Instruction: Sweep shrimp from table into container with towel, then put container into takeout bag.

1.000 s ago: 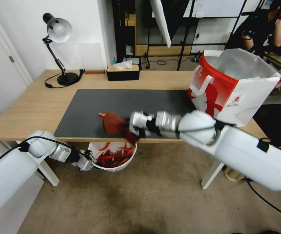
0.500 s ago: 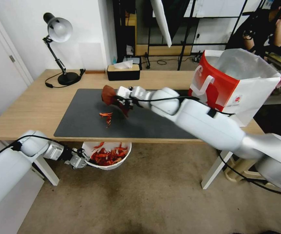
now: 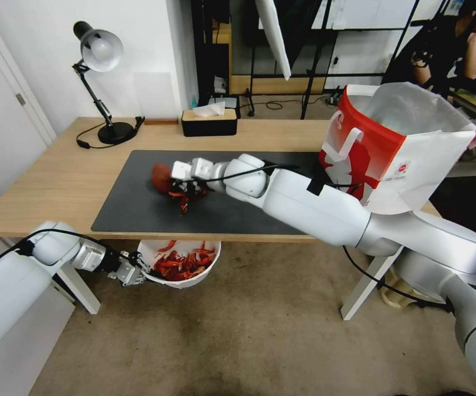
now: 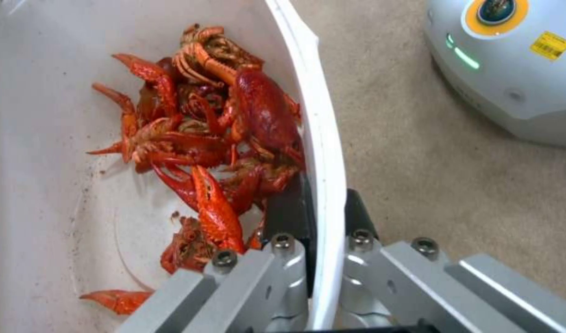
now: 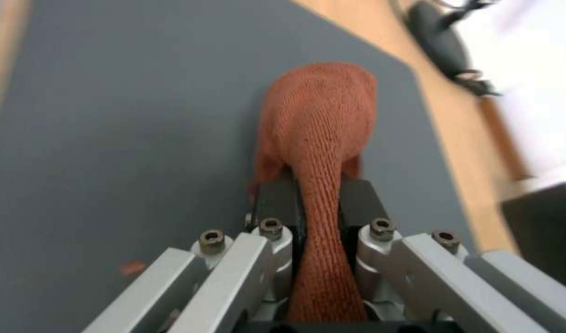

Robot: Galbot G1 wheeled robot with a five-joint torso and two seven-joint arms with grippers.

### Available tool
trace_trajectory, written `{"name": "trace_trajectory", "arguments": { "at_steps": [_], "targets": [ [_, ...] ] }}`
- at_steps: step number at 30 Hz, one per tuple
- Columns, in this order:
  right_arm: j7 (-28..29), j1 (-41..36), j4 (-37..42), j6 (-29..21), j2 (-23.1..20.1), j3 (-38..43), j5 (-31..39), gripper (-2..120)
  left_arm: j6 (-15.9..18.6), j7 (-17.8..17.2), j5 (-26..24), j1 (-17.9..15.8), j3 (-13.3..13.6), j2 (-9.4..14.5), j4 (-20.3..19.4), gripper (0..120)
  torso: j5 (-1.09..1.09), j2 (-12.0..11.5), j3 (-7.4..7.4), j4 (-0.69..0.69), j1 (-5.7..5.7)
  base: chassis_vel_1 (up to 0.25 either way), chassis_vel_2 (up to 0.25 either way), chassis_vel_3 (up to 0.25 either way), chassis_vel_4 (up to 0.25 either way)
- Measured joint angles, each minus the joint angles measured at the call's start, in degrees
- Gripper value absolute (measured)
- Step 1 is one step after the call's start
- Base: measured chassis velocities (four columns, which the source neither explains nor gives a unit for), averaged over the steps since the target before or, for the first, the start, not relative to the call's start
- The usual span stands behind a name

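Observation:
My right gripper (image 3: 178, 173) is shut on the rust-brown towel (image 3: 161, 176), which hangs down onto the dark mat (image 3: 260, 214) of the table (image 3: 56, 181). A few orange-red shrimp (image 3: 183, 199) lie on the mat just in front of the towel. The right wrist view shows the towel (image 5: 320, 120) pinched in my right gripper (image 5: 319, 203). Below the table's front edge, my left gripper (image 3: 133, 272) holds the white container (image 3: 194, 280) by its rim. The container's rim (image 4: 323, 138) sits clamped in my left gripper (image 4: 323, 217), with many shrimp (image 4: 221, 148) inside. The takeout bag (image 3: 397, 148) stands open at the table's right end.
A desk lamp (image 3: 100, 55) and a black tissue box (image 3: 208, 122) stand along the table's far side. Carpet lies under the container. My own grey base (image 4: 511, 60) is close beside the container.
My right gripper carried the towel from the table's front edge back over the mat, then down behind the leftover shrimp. The left gripper shifted the container slightly left.

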Motion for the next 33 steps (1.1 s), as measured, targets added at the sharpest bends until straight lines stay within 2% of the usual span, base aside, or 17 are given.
{"name": "trace_trajectory", "arguments": {
  "at_steps": [5, 7, 13, 16, 28, 33],
  "targets": [
    [-1.3, -0.4, 3.0, -0.7, -2.1, -0.6, 1.0, 5, 0.0, 0.0, 0.0, 0.0, 0.0, 0.0, -0.1, 0, 0.02, 0.0, 0.0, -0.01, 0.0, 0.0, 0.0, 0.0, 0.0],
    [-2.9, -0.6, 8.1, -1.6, -5.3, -1.2, 2.5, 5, 0.0, 0.0, 0.0, 0.0, 0.1, 0.1, -0.3, 0, 0.02, 0.0, 0.0, 0.01, -0.01, 0.0, 0.0, 0.0, 0.0],
    [-6.0, -1.2, 14.3, -2.0, -8.8, -1.6, 3.9, 5, 0.0, 0.0, 0.0, 0.2, 0.1, 0.2, -0.9, 0, 0.02, 0.0, 0.0, 0.01, -0.01, 0.0, 0.0, 0.0, 0.0],
    [-8.3, -2.2, 20.1, -2.0, -11.8, -1.9, 4.6, 5, 0.1, 0.0, 0.0, 0.4, 0.1, 0.3, -1.7, 0, 0.03, 0.0, 0.0, 0.01, -0.01, 0.0, 0.0, 0.0, 0.0],
    [-8.7, -6.9, 29.0, -2.1, -17.4, -1.2, 4.7, 5, 0.4, 0.0, 0.0, 1.8, 0.1, 1.0, -3.9, 0, 0.03, 0.0, 0.0, 0.0, -0.01, 0.0, 0.0, 0.0, 0.0],
    [-5.6, -9.7, 31.5, -1.1, -18.8, 3.0, 4.3, 5, 0.8, 0.0, 0.0, 2.6, 0.0, 1.3, -5.7, 0, 0.02, 0.0, 0.0, 0.0, -0.02, 0.0, 0.0, 0.0, 0.0]
  ]
}}
